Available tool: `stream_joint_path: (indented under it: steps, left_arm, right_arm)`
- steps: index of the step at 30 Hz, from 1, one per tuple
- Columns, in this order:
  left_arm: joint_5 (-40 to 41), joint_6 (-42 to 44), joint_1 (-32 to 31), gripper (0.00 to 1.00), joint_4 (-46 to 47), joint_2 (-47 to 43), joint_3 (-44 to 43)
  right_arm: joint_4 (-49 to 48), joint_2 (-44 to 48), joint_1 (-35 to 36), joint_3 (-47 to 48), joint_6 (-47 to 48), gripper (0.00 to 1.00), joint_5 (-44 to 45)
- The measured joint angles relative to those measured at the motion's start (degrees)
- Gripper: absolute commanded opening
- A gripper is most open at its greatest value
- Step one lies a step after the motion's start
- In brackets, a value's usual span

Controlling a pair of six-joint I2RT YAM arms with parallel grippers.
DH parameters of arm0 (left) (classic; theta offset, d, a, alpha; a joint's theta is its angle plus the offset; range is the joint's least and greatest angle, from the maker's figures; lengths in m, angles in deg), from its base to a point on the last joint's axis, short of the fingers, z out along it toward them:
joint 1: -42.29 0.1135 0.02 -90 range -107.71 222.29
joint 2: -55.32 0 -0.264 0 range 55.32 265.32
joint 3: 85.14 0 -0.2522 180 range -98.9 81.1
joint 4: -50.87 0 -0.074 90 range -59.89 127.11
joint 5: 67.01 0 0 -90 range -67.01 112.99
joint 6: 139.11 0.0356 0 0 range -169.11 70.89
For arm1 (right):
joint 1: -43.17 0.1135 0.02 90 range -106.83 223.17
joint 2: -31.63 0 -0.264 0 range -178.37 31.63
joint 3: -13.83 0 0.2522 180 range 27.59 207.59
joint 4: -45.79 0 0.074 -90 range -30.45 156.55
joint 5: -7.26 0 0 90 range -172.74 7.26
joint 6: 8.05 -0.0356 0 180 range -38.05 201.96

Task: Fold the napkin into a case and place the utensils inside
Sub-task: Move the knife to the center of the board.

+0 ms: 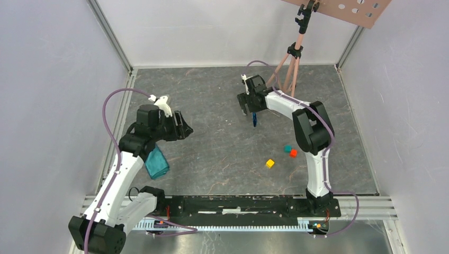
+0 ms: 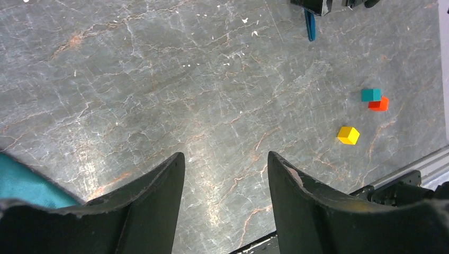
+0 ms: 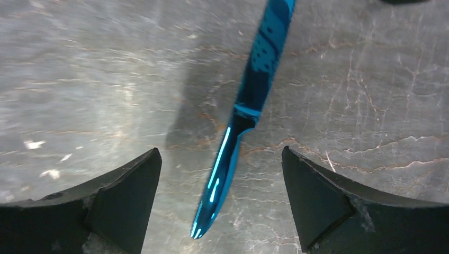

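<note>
— Two open grippers, and neither of yours holds anything. Your right gripper (image 3: 219, 153) has its jaws spread wide, with the blue knife (image 3: 254, 90) running between them and touching neither finger. Your left gripper (image 2: 226, 156) is parted above bare table (image 2: 159, 79), with nothing between its fingers.

— So how far along are you?

— Somewhere in the middle, I'd judge. The teal napkin (image 1: 156, 164) sits at the left, beside your left arm (image 1: 119, 177), as a compact bundle and not a spread square, so some folding looks done. The knife is well apart from it, across the table, so loading the case is what's left.

— And what can't you make out?

— Plenty.
- **Spoon:** The gold spoon shows in no view. It may be inside the cloth or under an arm; you can't say.
- **Napkin:** Your left arm covers part of it, and the left wrist view catches only a corner, so it's unclear whether it forms a proper case.
- **Knife:** I cannot tell whether it lies flat or tips up off the table.
- **Cubes:** The yellow cube (image 1: 270, 163), teal cube (image 1: 287, 149) and red cube (image 1: 293, 153) lie near your right arm (image 1: 312, 137), the last two touching.
</note>
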Motion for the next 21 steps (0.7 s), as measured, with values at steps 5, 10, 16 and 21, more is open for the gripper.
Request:
stream_joint_path:
  steps: [5, 10, 16, 21]
  left_arm:
    - [1.05, -0.50, 0.00, 0.69, -1.86, -0.66, -0.15]
    - [1.33, -3.87, 0.00, 0.76, -4.74, 1.09, -3.69]
    - [2.19, -9.01, -0.07, 0.66, -6.36, 3.78, -6.25]
    - [2.27, -14.16, -0.13, 0.65, -6.84, 7.08, -6.23]
  right_arm:
    - [4.66, -4.83, -0.83, 4.39, 0.63, 0.67, 3.02]
    - [4.02, -4.79, -0.90, 3.45, -0.59, 0.37, 2.01]
    - [-4.52, 0.44, 0.11, -6.78, -2.95, 0.09, -1.16]
    - [-10.67, 7.98, 4.28, -18.78, -6.69, 0.05, -3.15]
